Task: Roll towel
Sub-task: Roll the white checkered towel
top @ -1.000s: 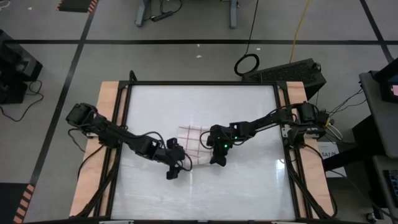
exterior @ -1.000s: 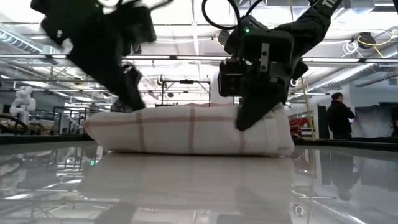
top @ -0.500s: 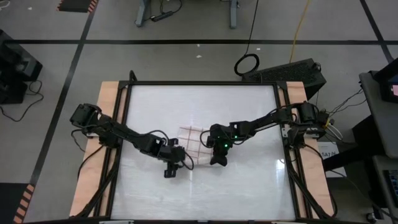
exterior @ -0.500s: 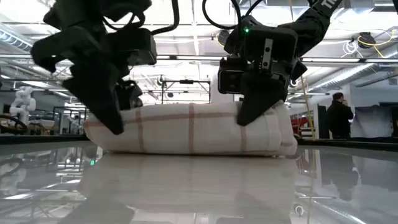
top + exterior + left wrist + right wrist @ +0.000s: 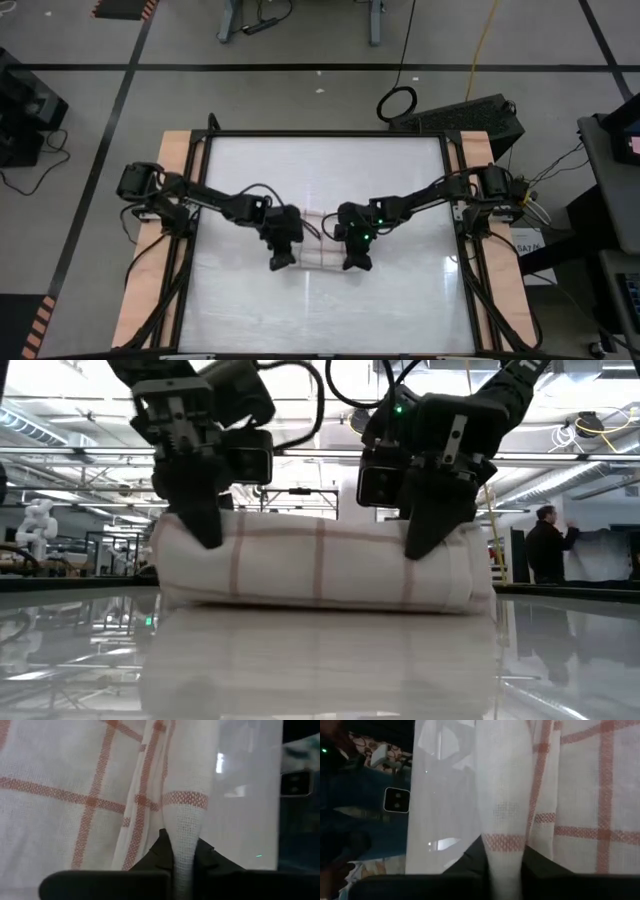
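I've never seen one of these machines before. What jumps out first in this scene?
Two dark robot arms meet at the middle of the glossy white table, each pinching one end of a bundled white towel with red-brown grid lines. The left gripper holds its left end and the right gripper its right end. Each wrist view shows a fold of cloth clamped between the fingers.

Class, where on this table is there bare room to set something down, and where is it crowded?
Bare: the table behind the towel, and the strip in front of it. Crowded: the middle, where the left claw and right claw pinch the towel's ends.
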Motion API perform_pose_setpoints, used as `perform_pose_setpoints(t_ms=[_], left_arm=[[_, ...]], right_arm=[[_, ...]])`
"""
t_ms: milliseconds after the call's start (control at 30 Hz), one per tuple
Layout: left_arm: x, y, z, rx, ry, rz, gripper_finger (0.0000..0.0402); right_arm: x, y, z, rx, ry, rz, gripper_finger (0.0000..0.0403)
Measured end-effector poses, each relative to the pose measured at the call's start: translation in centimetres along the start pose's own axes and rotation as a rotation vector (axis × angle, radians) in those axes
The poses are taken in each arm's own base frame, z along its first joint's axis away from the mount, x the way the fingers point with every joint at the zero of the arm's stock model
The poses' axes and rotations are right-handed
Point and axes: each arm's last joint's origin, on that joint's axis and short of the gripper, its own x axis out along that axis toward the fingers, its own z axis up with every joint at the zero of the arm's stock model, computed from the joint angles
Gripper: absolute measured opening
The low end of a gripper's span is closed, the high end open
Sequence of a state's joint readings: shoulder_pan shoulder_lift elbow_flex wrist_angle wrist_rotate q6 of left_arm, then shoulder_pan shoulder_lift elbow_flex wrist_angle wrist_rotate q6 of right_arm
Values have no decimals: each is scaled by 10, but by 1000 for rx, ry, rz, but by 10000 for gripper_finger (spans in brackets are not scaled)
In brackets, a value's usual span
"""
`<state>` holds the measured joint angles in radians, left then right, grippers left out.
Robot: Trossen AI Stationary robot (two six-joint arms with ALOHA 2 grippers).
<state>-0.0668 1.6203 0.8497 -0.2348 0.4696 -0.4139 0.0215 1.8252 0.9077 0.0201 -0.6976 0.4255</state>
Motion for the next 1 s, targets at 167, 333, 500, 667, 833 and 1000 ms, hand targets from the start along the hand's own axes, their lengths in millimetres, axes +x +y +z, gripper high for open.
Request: perform_pose_setpoints(t_ms=[167,333,500,667,833,1000], left_arm=[[5,19,2,-122,61,-72,16],[24,35,-3,-208,152,-113,16],[29,40,-1,-227,161,-171,16],[26,48,1,-330,208,-285,16],[20,52,3,-374,233,-390,16],[13,62,7,-402,214,-415,16]], right_arm=[[-2,-1,0,10,-24,-77,116],[-13,7,1,-7,-49,-139,186],[-29,18,-4,-72,-63,-306,233],[-48,53,-7,-265,-152,-460,260],[-43,88,-20,-416,-200,-558,267],[-21,102,-35,-448,-150,-517,267]])
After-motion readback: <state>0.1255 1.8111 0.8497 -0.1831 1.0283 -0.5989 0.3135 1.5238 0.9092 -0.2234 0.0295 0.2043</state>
